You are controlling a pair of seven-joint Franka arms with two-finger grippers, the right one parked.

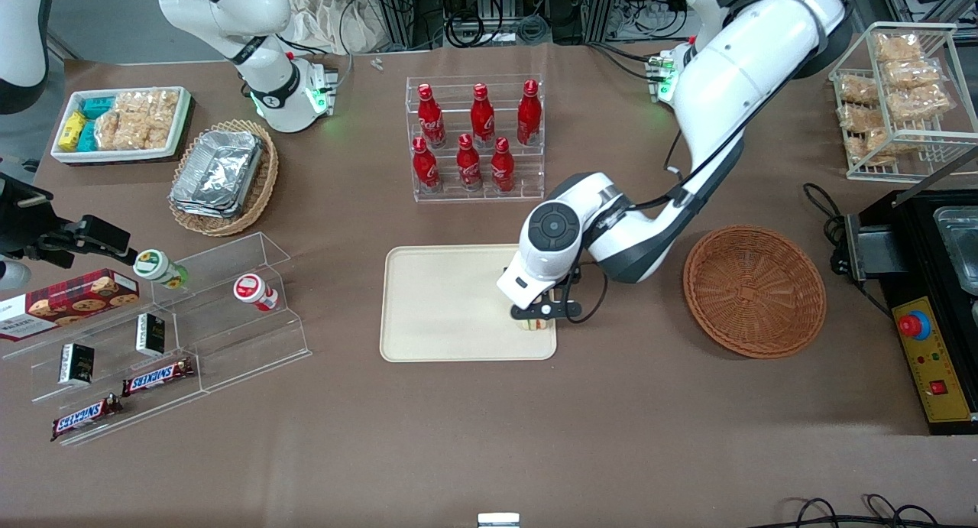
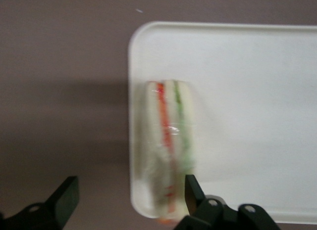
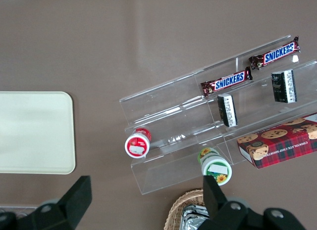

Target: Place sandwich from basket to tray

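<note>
Sandwich (image 2: 168,151) lies at tray (image 2: 247,91) edge; my fingers (image 2: 194,190) spread apart, clear. I'd lift the gripper (image 2: 126,195) straight up, no nudging.

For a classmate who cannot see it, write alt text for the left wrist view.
A clear-wrapped triangular white-bread sandwich with green and orange-red filling lies at the edge of the flat cream plastic tray, by a rounded corner. The left arm's gripper hovers above it, jaws open and not touching it. Brown tabletop surrounds the tray.
</note>
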